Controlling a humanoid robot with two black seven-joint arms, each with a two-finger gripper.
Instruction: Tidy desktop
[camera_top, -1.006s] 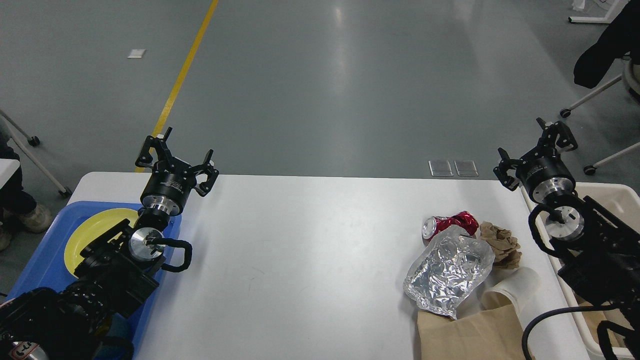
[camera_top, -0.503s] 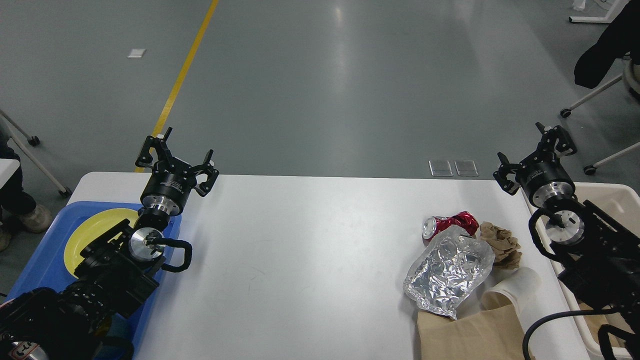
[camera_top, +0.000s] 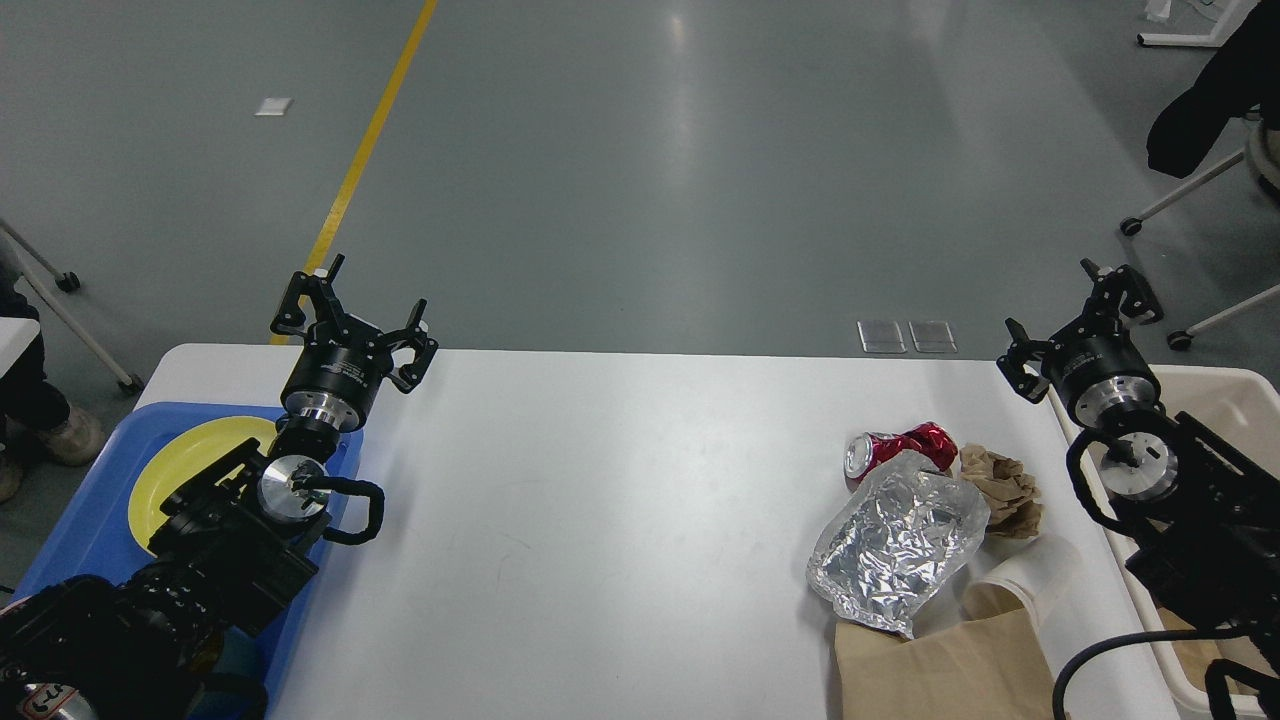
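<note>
Our left gripper (camera_top: 352, 315) and right gripper (camera_top: 1083, 323) hover with fingers spread, empty, above the white desktop (camera_top: 620, 500) spread before us. A crushed red can (camera_top: 900, 446) and foil pouch (camera_top: 900, 540) lie toward its right.

A single head-mounted camera looks forward and steeply down from close above the desktop (camera_top: 620, 500), its near edge at 6 o'clock, open floor toward 12. Both arms enter from the lower corners, at 7 and 5 o'clock.
</note>
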